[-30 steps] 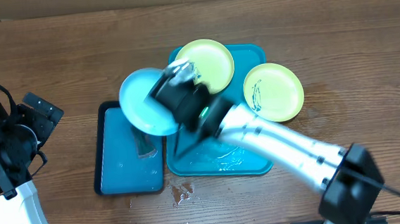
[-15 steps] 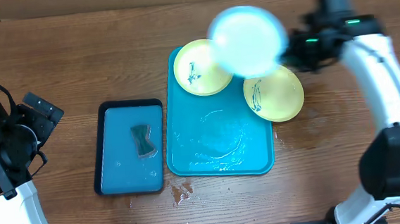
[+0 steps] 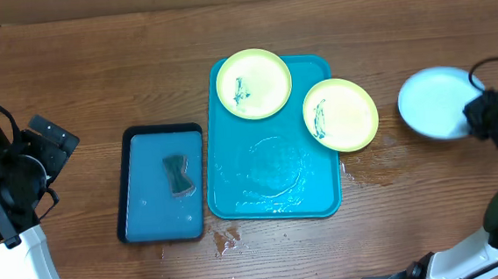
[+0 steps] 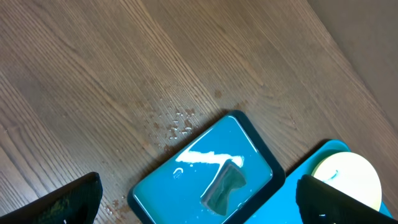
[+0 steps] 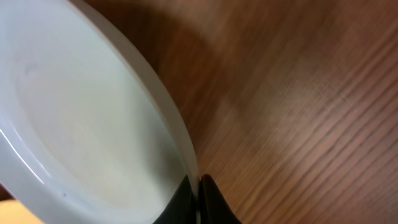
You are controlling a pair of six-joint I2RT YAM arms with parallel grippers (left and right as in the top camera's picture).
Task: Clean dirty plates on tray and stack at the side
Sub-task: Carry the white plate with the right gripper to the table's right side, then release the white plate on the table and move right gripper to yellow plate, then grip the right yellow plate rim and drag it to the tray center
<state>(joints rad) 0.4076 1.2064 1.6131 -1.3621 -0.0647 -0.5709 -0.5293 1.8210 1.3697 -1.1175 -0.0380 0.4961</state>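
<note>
Carried rightward since the earlier view, the pale blue plate [image 3: 438, 102] now sits over bare wood well to the right of the turquoise tray [image 3: 275, 199]; half a second ago it hung by the tray's upper right corner. The right gripper [image 5: 199, 200] has its fingers pressed together on the plate's right rim, the thin lip pinched between them. The plate looks tilted in the wrist view, and you cannot tell whether its far edge touches the worktop [image 3: 94, 62].

Judge the plate as light, stiff plastic with a smooth, probably wet face, so it may slip or swing in a rim pinch. The raised lip is the only real handhold; the centre gives the fingers nothing.

Two yellow-green plates wait, each with a dark smear. One [image 3: 254, 84] lies at the tray's upper left corner, its edge slightly over the rim. The other [image 3: 341, 114] overhangs the tray's right rim, so its outer lip is free to take.

The tray floor shines with water, and drops [image 3: 228, 239] lie on the wood below it. To the left, just beside the tray, a small dark-rimmed tray [image 3: 141, 226] holds a sponge [image 3: 178, 175].

The left gripper [image 4: 198, 210] hovers over bare wood to the left of that small tray, fingers wide apart and holding nothing. Open wood lies all around the held plate, with room to stack there.
</note>
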